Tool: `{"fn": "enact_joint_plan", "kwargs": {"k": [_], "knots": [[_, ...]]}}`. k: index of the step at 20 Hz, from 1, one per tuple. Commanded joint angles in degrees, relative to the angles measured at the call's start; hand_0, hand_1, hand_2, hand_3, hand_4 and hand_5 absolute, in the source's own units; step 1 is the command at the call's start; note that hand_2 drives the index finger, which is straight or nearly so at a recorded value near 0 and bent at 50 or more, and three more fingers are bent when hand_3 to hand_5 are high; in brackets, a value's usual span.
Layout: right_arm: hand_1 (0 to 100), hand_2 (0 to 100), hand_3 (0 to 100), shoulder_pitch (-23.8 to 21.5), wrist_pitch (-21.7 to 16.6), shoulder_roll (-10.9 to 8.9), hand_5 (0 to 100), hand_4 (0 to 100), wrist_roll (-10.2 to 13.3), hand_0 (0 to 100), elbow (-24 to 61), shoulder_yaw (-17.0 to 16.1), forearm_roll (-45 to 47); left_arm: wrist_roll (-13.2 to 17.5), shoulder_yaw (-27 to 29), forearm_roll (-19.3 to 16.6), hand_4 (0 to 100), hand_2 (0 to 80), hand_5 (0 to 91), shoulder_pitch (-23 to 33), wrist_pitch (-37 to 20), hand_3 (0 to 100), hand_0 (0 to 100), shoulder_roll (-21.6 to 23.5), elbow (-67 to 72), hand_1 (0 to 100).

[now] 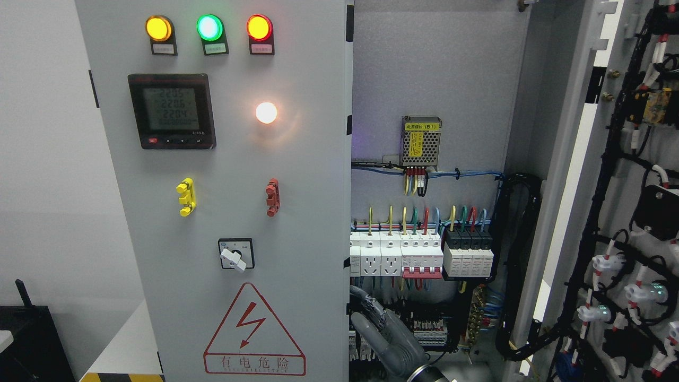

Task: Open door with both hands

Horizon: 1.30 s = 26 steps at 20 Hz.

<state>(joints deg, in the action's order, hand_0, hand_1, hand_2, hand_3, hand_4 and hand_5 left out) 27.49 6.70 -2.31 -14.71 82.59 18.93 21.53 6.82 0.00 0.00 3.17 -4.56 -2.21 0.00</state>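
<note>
One hand (pixel 390 339) low at the left door's (pixel 233 201) free edge, right door (pixel 599 185) swung wide.

Nearest, at the bottom, a grey hand reaches up beside the left door's right edge, fingers (pixel 366 323) extended, loosely together, gripping nothing; it belongs to my right arm. The left door stands shut-side on, filling the left half: three lamps (pixel 209 27) on top, yellow, green, red, then one meter (pixel 172 111), one white light (pixel 266 112), two handles, yellow (pixel 186 197) and red (pixel 272 197), one rotary switch (pixel 236 256), one warning triangle (pixel 253 331). Between the doors there's open room into the cabinet: a row of breakers (pixel 421 254) with coloured wires, and further back one power supply (pixel 421 141) on the rear panel. Right door hangs open at the far right, its inner wiring facing us.
</note>
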Motion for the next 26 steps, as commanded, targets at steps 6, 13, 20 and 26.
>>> {"fn": "enact_joint_plan", "kwargs": {"k": [6,13,20,26], "knots": [[39,0,0,1.25,0.16,-0.68,0,0,-4.61,12,-1.11,-0.56,0.70,-0.05,0.09,-0.79,0,0.0,0.0,0.00,-0.01,0,12,0.01,-0.17,39],[39,0,0,2.83,0.16,-0.59,0,0,-7.26,12,-2.52,-0.64,0.79,0.04,0.09,-0.79,0,0.0,0.0,0.00,-0.01,0,12,0.01,-0.17,39],[39,0,0,2.22,0.16,-0.68,0,0,-7.52,12,-1.56,-0.64,2.01,-0.05,0.09,-0.79,0,0.0,0.0,0.00,-0.01,0,12,0.01,-0.17,39],[39,0,0,0.73,0.16,-1.64,0,0,-8.05,12,1.43,0.32,7.03,-0.05,0.09,-0.79,0,0.0,0.0,0.00,-0.01,0,12,-0.08,-0.17,39]]}}
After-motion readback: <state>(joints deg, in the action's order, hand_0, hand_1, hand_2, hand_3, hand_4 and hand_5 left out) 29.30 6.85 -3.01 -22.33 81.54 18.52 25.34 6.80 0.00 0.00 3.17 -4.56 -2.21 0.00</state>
